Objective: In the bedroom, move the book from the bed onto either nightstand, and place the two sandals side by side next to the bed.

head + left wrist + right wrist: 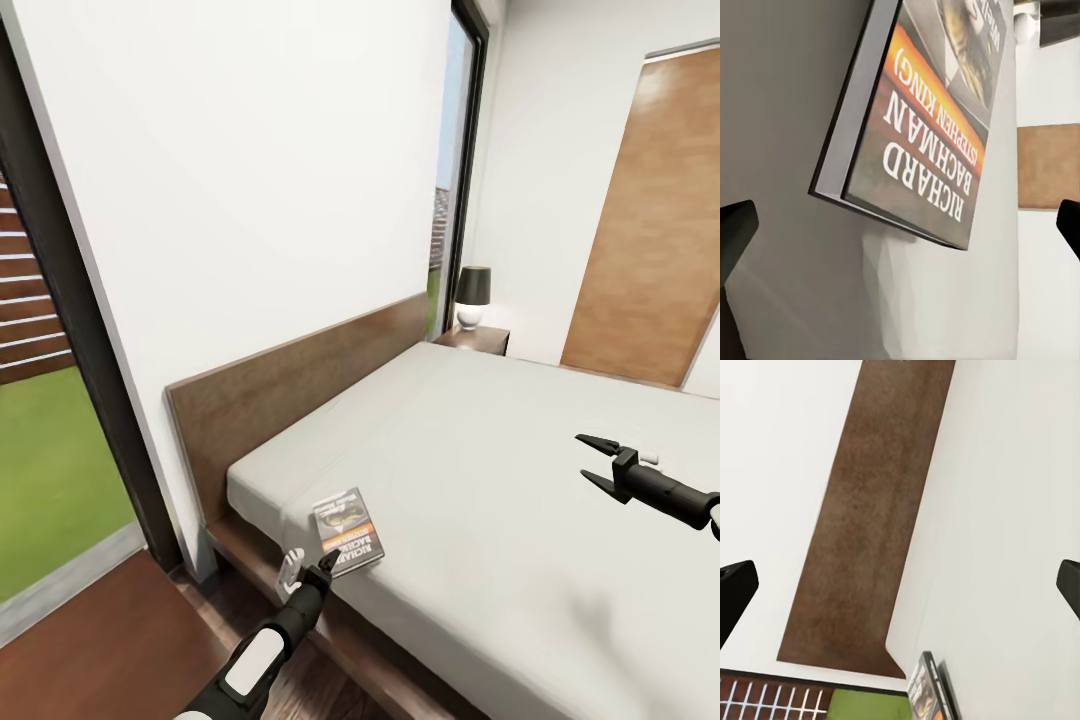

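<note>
The book (349, 532) lies flat on the bed (520, 480) near its corner by the headboard (300, 385). My left gripper (326, 566) sits at the book's 6 o'clock edge, jaws wide. My left wrist view reads its "RICHARD BACHMAN" cover (934, 120) close up. My right gripper (592, 460) hovers spread over the mattress at 3 o'clock. A nightstand (474, 339) carries a lamp (472, 297).
</note>
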Tool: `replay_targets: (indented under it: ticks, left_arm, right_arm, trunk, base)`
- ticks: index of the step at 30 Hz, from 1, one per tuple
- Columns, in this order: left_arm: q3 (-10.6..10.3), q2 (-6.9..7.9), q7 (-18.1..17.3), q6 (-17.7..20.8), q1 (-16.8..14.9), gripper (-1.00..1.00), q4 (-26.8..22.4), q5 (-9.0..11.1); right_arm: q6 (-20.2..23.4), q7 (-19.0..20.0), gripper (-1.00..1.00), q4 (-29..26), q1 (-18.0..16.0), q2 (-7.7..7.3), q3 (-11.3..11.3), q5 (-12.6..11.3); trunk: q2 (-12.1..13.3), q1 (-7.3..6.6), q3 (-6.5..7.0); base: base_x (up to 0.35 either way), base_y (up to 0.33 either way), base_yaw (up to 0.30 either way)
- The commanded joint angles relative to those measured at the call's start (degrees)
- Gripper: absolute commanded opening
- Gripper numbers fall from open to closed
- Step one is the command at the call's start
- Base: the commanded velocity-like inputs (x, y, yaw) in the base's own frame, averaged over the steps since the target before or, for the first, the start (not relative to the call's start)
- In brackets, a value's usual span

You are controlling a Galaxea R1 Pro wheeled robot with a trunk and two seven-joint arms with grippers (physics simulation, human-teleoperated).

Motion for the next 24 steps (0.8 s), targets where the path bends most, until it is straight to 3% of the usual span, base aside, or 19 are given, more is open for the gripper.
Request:
replay_targets:
  ticks: [1,24]
  left_arm:
    - [0.0,0.00,-0.1,0.3,0.0,1.00,0.0,0.5]
    - [0.0,0.00,-0.1,0.3,0.0,1.00,0.0,0.4]
  right_arm:
    - [0.3,0.2,1.00,0.0,0.0,0.01,-0.2,0.2]
    - [0.3,0.2,1.00,0.0,0.0,0.01,-0.2,0.3]
  trunk:
    - [0.0,0.00,-0.06]
    - [0.0,0.00,-0.06]
  base:
    - [0.081,-0.051,0.000]
    - [0.017,-0.010,0.000]
